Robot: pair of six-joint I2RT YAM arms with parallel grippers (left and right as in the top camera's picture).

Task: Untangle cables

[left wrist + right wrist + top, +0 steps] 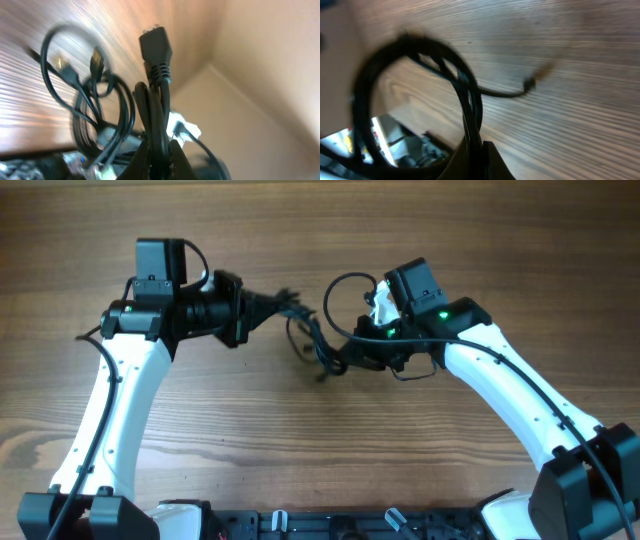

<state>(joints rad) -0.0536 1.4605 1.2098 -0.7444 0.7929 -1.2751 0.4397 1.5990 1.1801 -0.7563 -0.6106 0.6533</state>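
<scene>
Cables (pixel 312 340) sit bunched between my pincers over the counter (pixel 300 450). My left pincer (pixel 268 302) is clenched on a strand below its plug (pixel 156 42), my right pincer (pixel 340 363) on a loop. The knot seems largely intact, so most untangling remains.

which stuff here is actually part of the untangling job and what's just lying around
Part of the job:
- cables, bunched between the arms
- left tool, shut on a strand below a plug
- right tool, shut on a loop

Just there:
- table, the wooden surface under it all; no other loose item shows
</scene>
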